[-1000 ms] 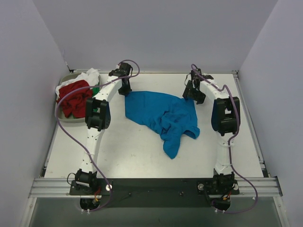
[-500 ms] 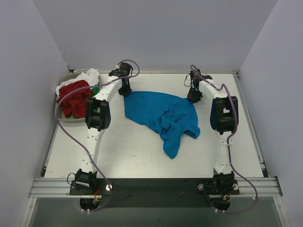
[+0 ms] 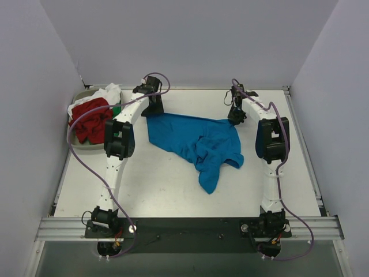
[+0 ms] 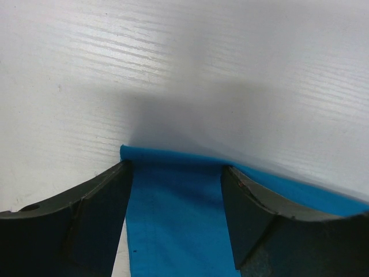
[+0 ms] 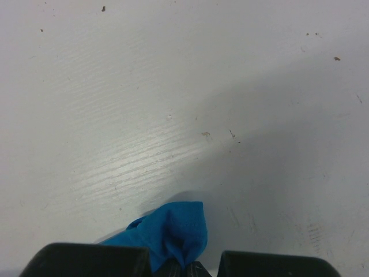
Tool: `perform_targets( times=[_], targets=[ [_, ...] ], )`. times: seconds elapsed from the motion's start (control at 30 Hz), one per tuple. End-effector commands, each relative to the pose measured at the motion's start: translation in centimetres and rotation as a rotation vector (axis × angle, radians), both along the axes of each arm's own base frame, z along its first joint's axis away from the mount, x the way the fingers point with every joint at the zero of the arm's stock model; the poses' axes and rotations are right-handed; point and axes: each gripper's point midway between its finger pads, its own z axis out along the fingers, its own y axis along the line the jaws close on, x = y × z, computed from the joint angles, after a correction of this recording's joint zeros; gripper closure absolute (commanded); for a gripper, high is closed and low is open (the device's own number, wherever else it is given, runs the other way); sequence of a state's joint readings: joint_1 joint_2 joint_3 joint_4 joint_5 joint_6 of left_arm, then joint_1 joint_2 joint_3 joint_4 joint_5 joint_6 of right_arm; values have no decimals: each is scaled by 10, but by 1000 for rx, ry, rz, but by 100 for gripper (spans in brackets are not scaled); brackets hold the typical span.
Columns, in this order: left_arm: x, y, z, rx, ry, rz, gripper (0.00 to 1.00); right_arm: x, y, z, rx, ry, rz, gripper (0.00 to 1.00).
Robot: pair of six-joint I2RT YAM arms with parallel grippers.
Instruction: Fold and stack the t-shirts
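The bright blue t-shirt [image 3: 196, 141] lies crumpled on the white table, its back edge stretched between the two grippers. My left gripper [image 3: 154, 109] is at the shirt's back left corner. In the left wrist view that gripper [image 4: 176, 170] is open, and the blue cloth [image 4: 173, 219] lies flat between its fingers, held by neither. My right gripper [image 3: 235, 118] is at the back right corner. In the right wrist view it [image 5: 187, 268] is shut on a bunched tip of the blue cloth [image 5: 173, 231]. A red t-shirt [image 3: 91, 120], a white one [image 3: 106, 93] and a bit of green [image 3: 117, 109] are piled at the far left.
A grey tray [image 3: 86, 147] at the table's left edge holds the pile of other shirts. Grey walls close in the table at the back and on both sides. Both arms reach from the near rail [image 3: 190, 226] to the back of the table.
My left gripper has opened and let go of the shirt's back left corner, which now lies a little further left. My right gripper has closed on the back right corner.
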State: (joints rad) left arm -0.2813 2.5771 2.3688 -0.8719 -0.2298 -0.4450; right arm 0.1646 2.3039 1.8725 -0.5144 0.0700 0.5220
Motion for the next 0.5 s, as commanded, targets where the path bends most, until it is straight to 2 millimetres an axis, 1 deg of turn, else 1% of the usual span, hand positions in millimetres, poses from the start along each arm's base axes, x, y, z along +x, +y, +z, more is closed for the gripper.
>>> perform_targets(
  times=[0.0,0.03,0.07,0.13,0.17,0.27,0.43,0.47],
  targets=[
    [-7,10,6,18,14,13,27,-11,-4,-9,-31,59,0,100],
    [-8,9,10,6,10,15,27,-11,-4,-10,-32,62,2,100],
    [-6,7,20,-6,-6,12,27,-11,-2,-10,-32,62,5,100],
    [-7,4,29,-24,-16,8,27,-11,-3,-11,-31,63,2,100],
    [-6,3,38,-35,-31,8,27,-11,-2,-11,-32,63,5,100],
    [-10,1,46,-48,-31,1,27,-11,0,-13,-31,66,8,100],
    [-18,-2,49,-58,-17,-9,28,-13,2,-13,-32,68,14,100],
    [-17,-3,59,-66,-41,-12,28,-12,2,-12,-33,66,15,100]
  ],
)
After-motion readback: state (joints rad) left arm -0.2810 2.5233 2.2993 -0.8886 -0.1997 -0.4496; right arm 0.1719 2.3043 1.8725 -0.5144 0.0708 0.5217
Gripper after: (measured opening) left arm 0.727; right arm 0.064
